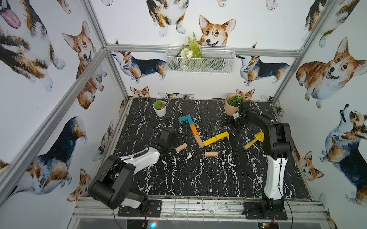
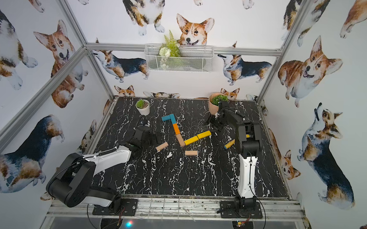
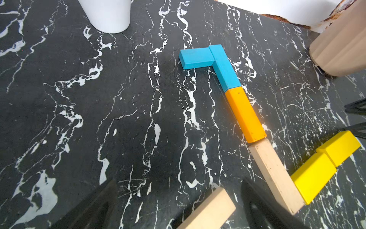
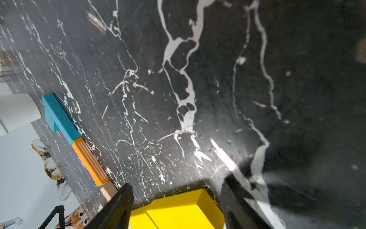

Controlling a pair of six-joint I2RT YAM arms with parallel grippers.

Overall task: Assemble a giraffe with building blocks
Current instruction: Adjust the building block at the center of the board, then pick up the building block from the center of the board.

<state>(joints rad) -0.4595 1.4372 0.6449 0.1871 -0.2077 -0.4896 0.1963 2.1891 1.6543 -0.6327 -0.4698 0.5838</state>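
**Nearest ground.** The marble-patterned table [image 1: 196, 180] was found bare in front.

**Loose pieces.** Two building blocks were noted apart from the figure. One tan block [image 1: 181, 147] lay aslant at the left gripper [image 1: 175, 141]. The other tan block [image 1: 211, 154] lay flat just below the body. In the left wrist view the left gripper's fingers were seen spread wide, with one end of the first tan block between them and nothing clamped.

**The figure.** The giraffe [image 1: 194, 130] was found lying flat at mid-table. From near to far it was made up of:
- a tan neck bar [image 1: 199, 141];
- two yellow body bars [image 1: 210, 141] and [image 1: 222, 135], running off to the right;
- an orange bar [image 1: 194, 130];
- a teal neck bar [image 1: 190, 119];
- a teal head bar [image 1: 184, 118], set crosswise at the top.

**Right side.** The right gripper [image 4: 178, 186] was seen astride the far yellow bar. Whether its fingers were pressed to the bar or stood off could not be told.

**Progress.** Head, neck and body were judged laid. The two legs were judged outstanding, the loose tan blocks being the likely pieces.

**Far ground.** A white pot [image 1: 159, 110] and a tan pot [image 1: 230, 107] were noted at the rear of the table.

**Markings.** No brand, label or legible writing was found on any item.
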